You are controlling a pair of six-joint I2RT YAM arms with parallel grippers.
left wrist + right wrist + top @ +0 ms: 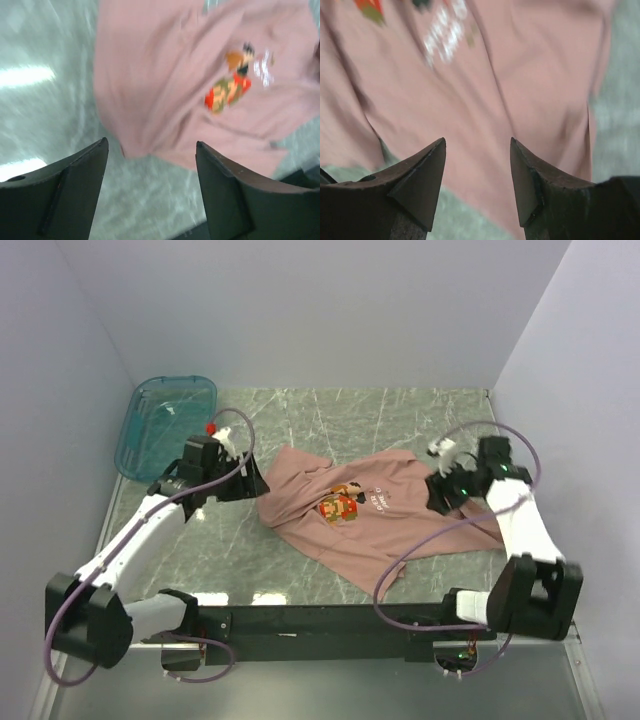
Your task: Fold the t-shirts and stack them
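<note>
The left tool point(150, 145) is standing wide open and is holding nothing. Its two dark fingers point(75, 190) are hanging just above the left edge of the pink t-shirt point(370, 530). The right tool point(477, 142) is open too, with nothing in it, and it is hanging over the right side of the t-shirt. The t-shirt is lying crumpled and not folded on the grey desk point(400, 410), between the two tools, with its front facing up. A little game man point(340, 507) and white words point(378, 498) are showing in the middle of the t-shirt. A blue-green bin point(165, 420) is sitting well away from the t-shirt, off to its far left.
</note>
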